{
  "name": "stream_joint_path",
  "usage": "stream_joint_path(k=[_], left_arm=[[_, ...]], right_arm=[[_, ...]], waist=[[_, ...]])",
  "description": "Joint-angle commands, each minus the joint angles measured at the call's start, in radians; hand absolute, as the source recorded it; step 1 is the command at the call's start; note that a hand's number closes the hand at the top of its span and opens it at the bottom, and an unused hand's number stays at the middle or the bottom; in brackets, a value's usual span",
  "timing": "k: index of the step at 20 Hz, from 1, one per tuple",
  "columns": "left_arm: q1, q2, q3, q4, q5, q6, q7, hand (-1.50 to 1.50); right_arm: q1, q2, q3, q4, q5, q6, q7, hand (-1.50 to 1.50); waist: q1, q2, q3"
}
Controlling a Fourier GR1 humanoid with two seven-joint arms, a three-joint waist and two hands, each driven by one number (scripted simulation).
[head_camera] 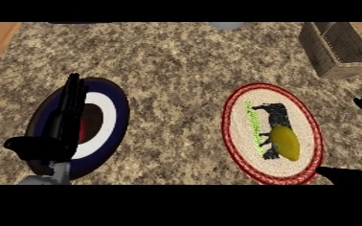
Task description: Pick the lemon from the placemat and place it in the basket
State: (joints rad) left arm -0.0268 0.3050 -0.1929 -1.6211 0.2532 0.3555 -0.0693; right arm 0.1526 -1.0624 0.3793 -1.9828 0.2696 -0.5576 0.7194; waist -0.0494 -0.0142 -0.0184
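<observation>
Your lemon lies on the red-rimmed oval placemat, toward its near right part, over the printed dark animal figure. Judge it light, firm and smooth-skinned, so it may roll; take it across its narrow middle, fingers on one side and thumb on the other. The wooden basket stands well beyond the placemat, at the far right corner of the counter. Your right hand shows only as dark tips just past the placemat's near right rim; you cannot tell whether its fingers are spread or curled. Your left hand rests well left of the placemat, fingers straight and holding nothing, over a blue, white and red round plate. The speckled stone counter is flat between placemat and basket.
</observation>
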Motion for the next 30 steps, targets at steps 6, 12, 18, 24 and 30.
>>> stream_joint_path(k=[6, 12, 18, 24, 30], left_arm=[[-0.031, -0.015, -0.019, -0.008, 0.019, -0.035, 0.031, 0.0], [-0.041, -0.014, -0.016, -0.036, -0.001, -0.023, 0.06, 0.0], [0.003, -0.018, -0.032, -0.065, -0.017, -0.038, 0.038, 0.0], [-0.005, -0.048, -0.026, -0.022, -0.033, -0.026, 0.025, 0.0], [-0.05, -0.046, 0.007, 0.034, -0.022, -0.069, 0.016, 0.0]], right_arm=[[-0.165, -0.214, -0.099, -0.413, -0.255, 0.329, 0.55, -1.5], [-0.231, -0.254, -0.075, -0.422, -0.269, 0.365, 0.718, -1.5], [-0.26, -0.233, -0.031, -0.324, -0.284, 0.384, 0.7, -1.5], [-0.24, -0.166, 0.026, -0.343, -0.205, 0.344, 0.709, -1.5], [-0.205, -0.019, 0.145, -0.274, -0.013, 0.307, 0.625, -1.5]], waist=[[0.053, 0.014, 0.012], [0.064, 0.016, 0.014], [0.077, 0.018, 0.016], [0.055, 0.015, 0.017], [0.049, 0.016, 0.017]])
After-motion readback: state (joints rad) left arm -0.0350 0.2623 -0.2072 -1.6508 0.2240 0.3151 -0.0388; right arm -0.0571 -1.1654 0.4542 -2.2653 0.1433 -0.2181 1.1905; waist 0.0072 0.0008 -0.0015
